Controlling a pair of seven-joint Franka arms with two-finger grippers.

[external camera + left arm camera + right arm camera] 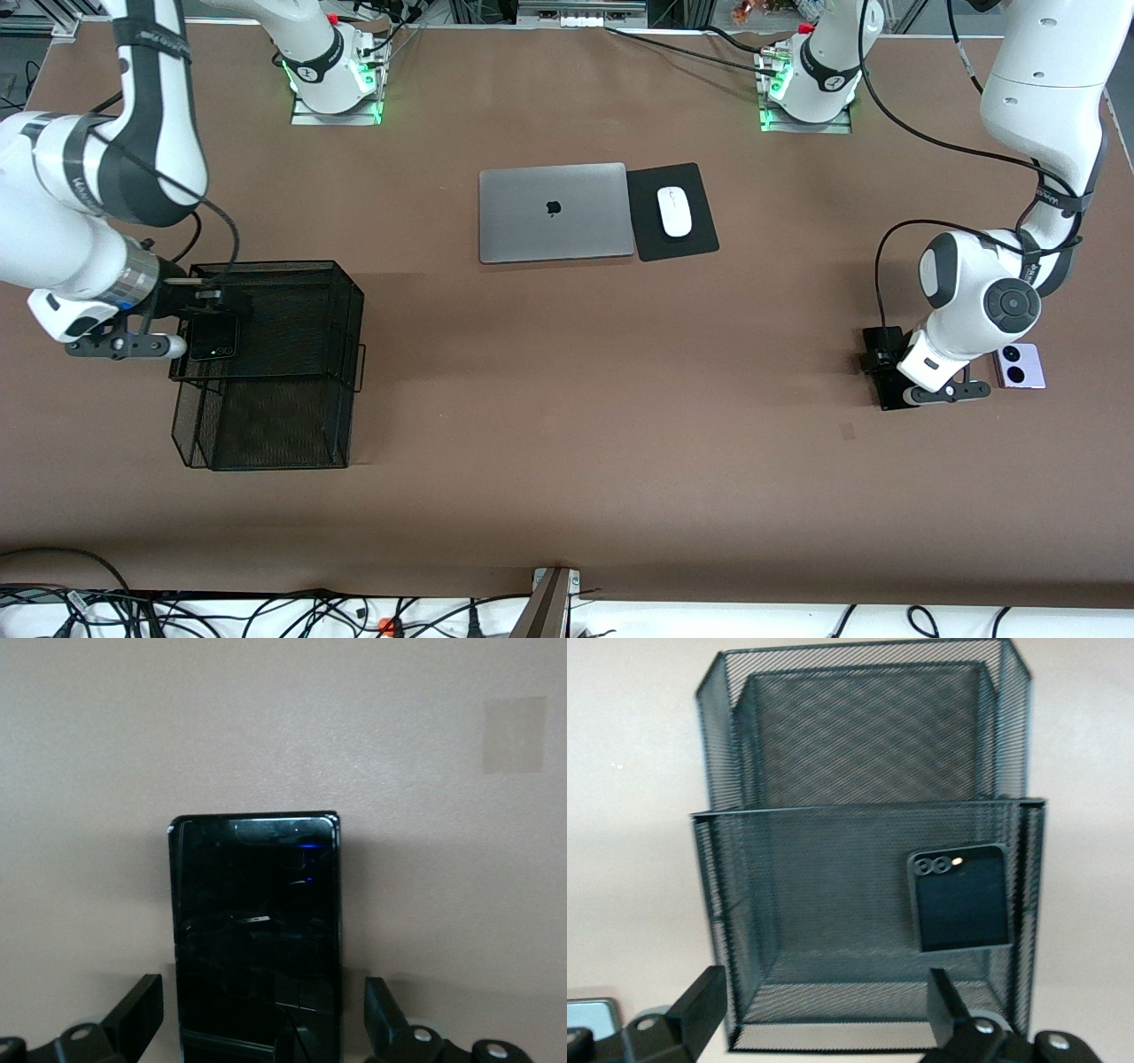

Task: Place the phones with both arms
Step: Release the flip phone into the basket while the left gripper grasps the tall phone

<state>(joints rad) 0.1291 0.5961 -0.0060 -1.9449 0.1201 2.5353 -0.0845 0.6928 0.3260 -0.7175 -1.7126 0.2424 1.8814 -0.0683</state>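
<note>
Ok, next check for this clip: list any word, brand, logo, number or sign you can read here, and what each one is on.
Apple logo, a sign with no letters: on the lid of the closed grey laptop.
Black bands on the arms: white lettering, too small to read.
Squarish black phone in the mesh organizer: no text visible.
Long black phone: blank dark screen.
Lilac phone, white mouse: no readable marks.

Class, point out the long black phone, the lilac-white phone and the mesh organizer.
long black phone [255,930], left wrist view, screen centre
lilac-white phone [1021,367], front view, back panel
mesh organizer [833,895], right wrist view, mesh wall
</note>
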